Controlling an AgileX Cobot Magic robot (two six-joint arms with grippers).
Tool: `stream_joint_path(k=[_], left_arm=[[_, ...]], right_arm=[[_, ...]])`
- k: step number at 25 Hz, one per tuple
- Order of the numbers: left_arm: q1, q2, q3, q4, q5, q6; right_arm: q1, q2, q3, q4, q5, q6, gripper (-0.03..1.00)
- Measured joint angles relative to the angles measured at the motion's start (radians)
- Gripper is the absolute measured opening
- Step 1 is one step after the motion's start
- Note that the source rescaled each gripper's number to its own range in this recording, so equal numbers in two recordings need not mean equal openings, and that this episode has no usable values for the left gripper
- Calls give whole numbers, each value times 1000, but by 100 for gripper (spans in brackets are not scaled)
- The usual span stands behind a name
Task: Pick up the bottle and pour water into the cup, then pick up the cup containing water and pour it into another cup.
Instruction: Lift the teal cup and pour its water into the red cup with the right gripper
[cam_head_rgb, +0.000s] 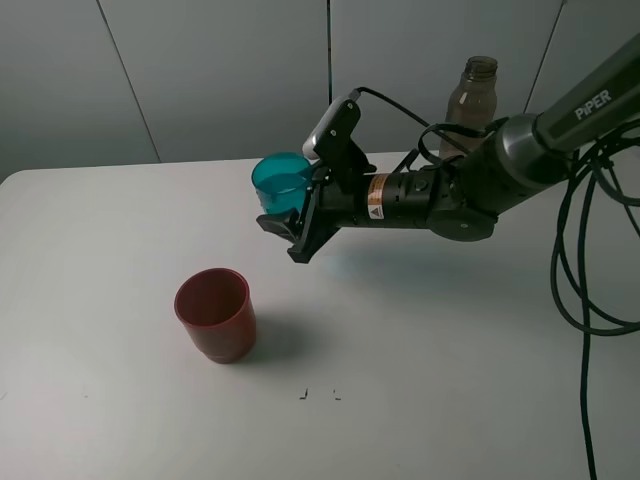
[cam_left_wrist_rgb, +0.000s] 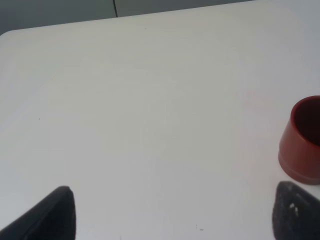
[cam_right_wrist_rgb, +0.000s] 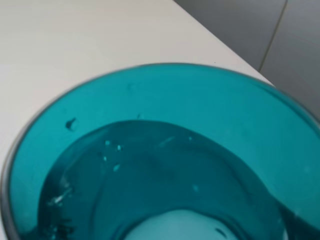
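My right gripper (cam_head_rgb: 291, 222) is shut on the teal-blue cup (cam_head_rgb: 280, 182) and holds it in the air above the white table (cam_head_rgb: 450, 350), roughly upright. In the right wrist view the cup (cam_right_wrist_rgb: 165, 150) fills the frame, with water and small bubbles inside; the fingers are hidden there. The red-brown other cup (cam_head_rgb: 215, 315) stands upright on the table, below and left of the held cup. It also shows at the edge of the left wrist view (cam_left_wrist_rgb: 302, 142). The grey-brown bottle (cam_head_rgb: 475, 95) stands uncapped at the back, behind my right arm. My left gripper (cam_left_wrist_rgb: 172, 220) is open over bare table.
Black cables (cam_head_rgb: 585, 290) hang from the right arm at the right side. Two small dark marks (cam_head_rgb: 320, 394) lie near the table's front. A grey panelled wall (cam_head_rgb: 200, 70) stands behind the table's far edge.
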Motion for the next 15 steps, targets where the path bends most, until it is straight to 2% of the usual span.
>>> stream_joint_path(k=[15], left_arm=[[0, 0, 0, 0, 0, 0]], right_arm=[[68, 0, -29, 63, 38, -134, 4]])
